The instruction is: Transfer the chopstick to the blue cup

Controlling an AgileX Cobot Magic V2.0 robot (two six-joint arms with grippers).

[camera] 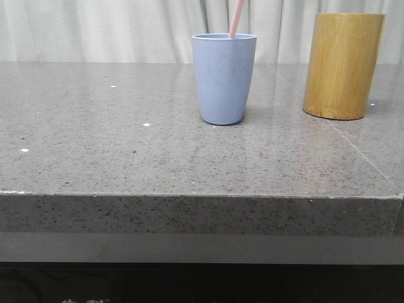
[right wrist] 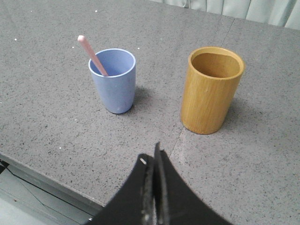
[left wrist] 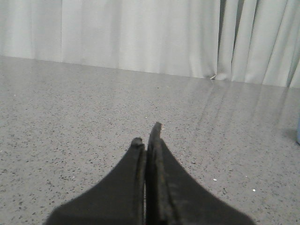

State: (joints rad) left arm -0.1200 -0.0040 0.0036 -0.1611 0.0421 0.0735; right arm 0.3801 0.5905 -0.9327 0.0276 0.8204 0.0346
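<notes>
Two grippers: both have their black fingers pressed together, with nothing between them.
Left gripper [left wrist: 149, 133]: its fingers meet at the tips, one tip poking out a bit past the other. It hangs low over bare grey stone.
Right gripper [right wrist: 153, 157]: its fingers are squeezed flat against each other. It sits up above the table's front part, well apart from both cups.
Chopstick [right wrist: 93, 55]: a thin pale pink stick standing inside the blue cup. It leans on the cup's rim, and its rounded top end sticks out well above the cup. In the front view the stick [camera: 236, 17] rises out of the cup and runs off the top of the picture.
Blue cup [camera: 223, 77]: a pale blue tumbler with no handle, standing upright on the table. It gets narrower toward its bottom. In the right wrist view the cup [right wrist: 115, 89] stands apart from the bamboo cup.
Bamboo cup [camera: 343, 65]: a taller yellow-brown tube, upright, to the right of the blue cup with a gap between them. In the right wrist view its inside [right wrist: 212, 91] looks empty.
Table [camera: 126, 145]: grey speckled stone with a thick front edge.
Curtain [left wrist: 140, 33]: pale folds hanging behind the table.
</notes>
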